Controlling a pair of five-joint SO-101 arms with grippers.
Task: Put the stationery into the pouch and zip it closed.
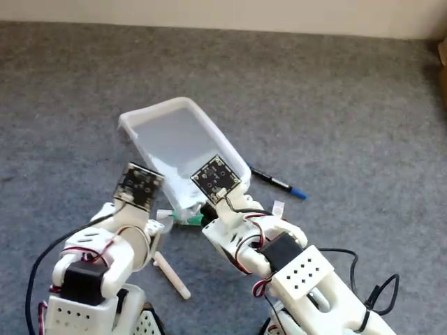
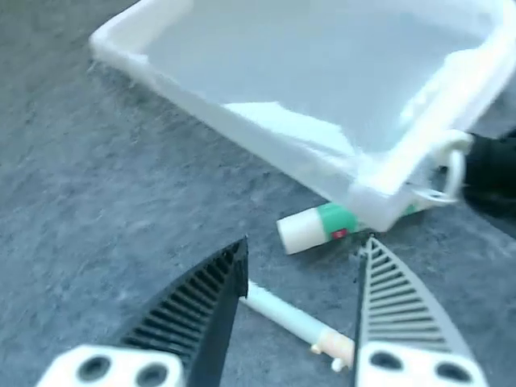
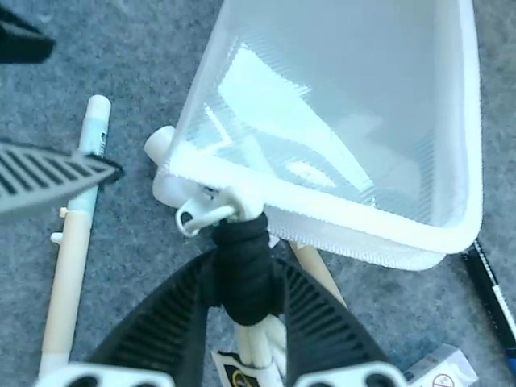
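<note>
On grey carpet [image 1: 349,91] under a pale wall [image 1: 209,10], one pouch [image 1: 178,143] lies centre, its black zip tab [image 3: 240,242] pinched by the right gripper [image 3: 242,270]; the left gripper [image 2: 306,250] gapes over one glue stick [image 2: 310,228] and one white pen [image 2: 282,314], with one black pen [image 1: 276,183] beside the pouch.

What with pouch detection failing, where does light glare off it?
Right wrist view: bright reflected patches on the pouch, near its zip end. Left wrist view: a pale sheen across its face. High view: its face has white glare toward the zip-tab end.
</note>
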